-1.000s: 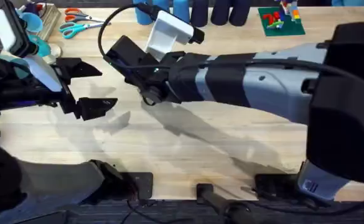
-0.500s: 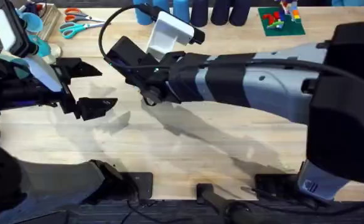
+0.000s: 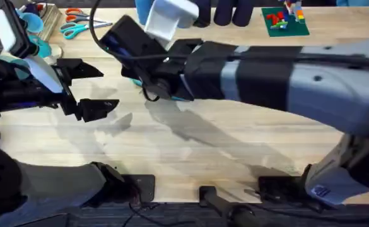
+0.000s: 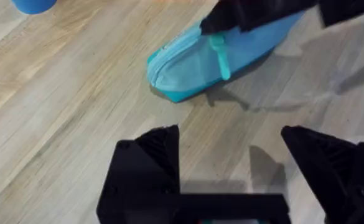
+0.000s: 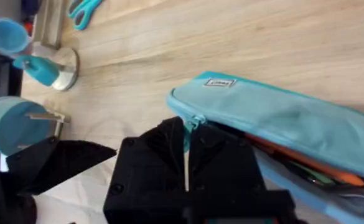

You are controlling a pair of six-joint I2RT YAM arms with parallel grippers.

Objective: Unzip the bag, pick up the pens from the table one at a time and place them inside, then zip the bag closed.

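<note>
Bag (image 5: 281, 118) lies on table (image 3: 234, 145), zipper partly open along length. Inside opening, orange pen (image 5: 306, 163) lies lengthwise, dark items beside it too unclear to name.

Right gripper (image 5: 185, 163) at bag's end, fingers pressed together on zipper pull (image 5: 191, 122); teal pull tab shows between them. In left wrist view, dark gripper sits on top of bag (image 4: 213, 59), teal tab hanging beneath it.

Left gripper (image 4: 231, 177) spread wide, holding nothing, above bare wood, bag just ahead of it, not touching.
</note>
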